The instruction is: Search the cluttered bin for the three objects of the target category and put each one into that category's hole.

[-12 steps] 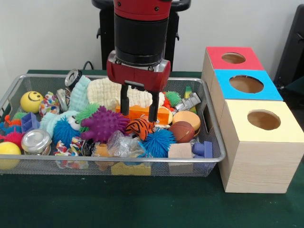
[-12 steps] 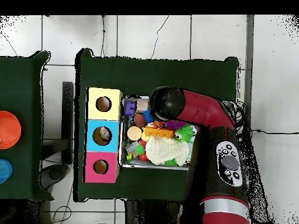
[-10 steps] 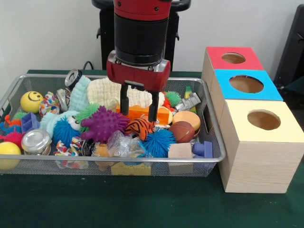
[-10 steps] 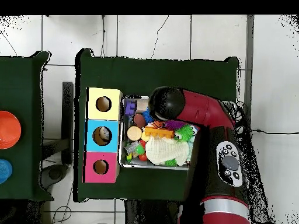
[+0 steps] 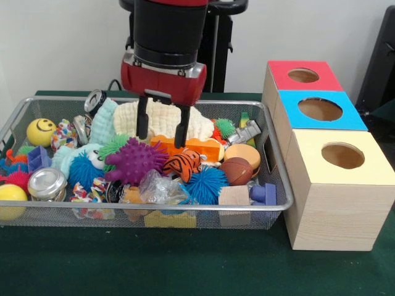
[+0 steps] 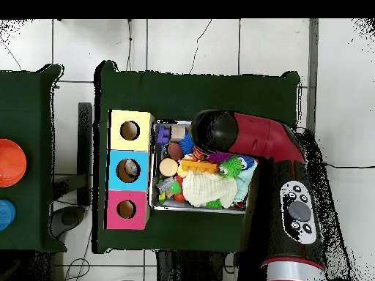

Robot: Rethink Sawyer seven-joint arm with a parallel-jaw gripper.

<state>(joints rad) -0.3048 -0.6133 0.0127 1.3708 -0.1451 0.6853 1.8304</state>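
Across the table, front view: silver wire-mesh bin (image 5: 271, 203) on dark green cloth, crammed with toys. Red and black gripper (image 5: 161, 131) hangs over the middle of the bin, its two black fingers (image 5: 142, 121) spread apart with nothing between them; tips sit just above the orange plastic block (image 5: 185, 145) and in front of the cream waffle-knit cloth (image 5: 162, 121). Purple spiky rubber ball (image 5: 134, 161) lies just below the finger tips, a little toward the camera. Beside it, to the picture's right, an orange-and-black tiger-striped soft toy (image 5: 182, 164), then a blue fuzzy ball (image 5: 206, 184) and a brown ball (image 5: 237, 171). Clear crinkled plastic bag (image 5: 160, 188) against the near wall. Yellow smiley ball (image 5: 41, 131) and silver metal tin (image 5: 47, 183) at the picture's left end. Which category is the target cannot be told. To the right of the bin stand three wooden boxes, touching in a row, each with a round hole: red-topped box (image 5: 302, 75) farthest, blue-topped box (image 5: 322, 110) in the middle, yellow-topped box (image 5: 341, 157) nearest.

Overhead view: arm covers much of the bin; the gripper itself is hidden beneath it. Cream cloth and orange block show beside the arm. Three boxes line the bin's left wall, yellow top, blue middle, red bottom. Something pale lies inside the blue box's hole; it cannot be made out.
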